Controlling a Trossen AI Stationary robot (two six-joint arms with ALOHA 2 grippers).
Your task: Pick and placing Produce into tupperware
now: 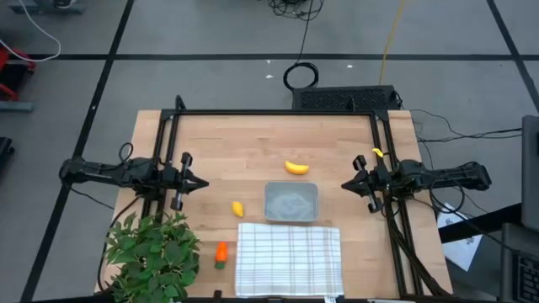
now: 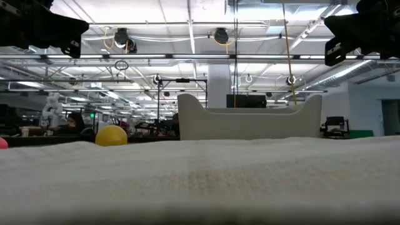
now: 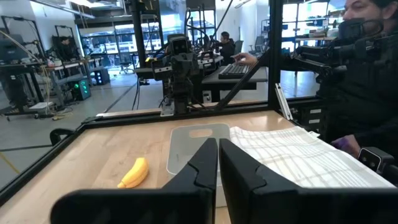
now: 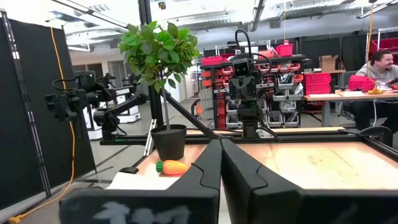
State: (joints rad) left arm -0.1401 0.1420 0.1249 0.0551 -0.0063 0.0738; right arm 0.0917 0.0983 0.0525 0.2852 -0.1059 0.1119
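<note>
We locate everything relative to the tupperware. Left gripper waits well left of it, fingers pressed together, holding nothing. Carrot lies lower left, lemon just left, banana just above. Right gripper waits right, fingers pressed together.

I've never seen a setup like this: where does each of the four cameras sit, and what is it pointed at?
High view: overhead, looking down on the table, both arms.
Low view: table height, behind the cloth, facing the tupperware.
Left wrist view: past the shut left pincer toward the banana.
Right wrist view: past the shut right pincer toward the carrot.
Both wrist views share the opposite arm.
</note>
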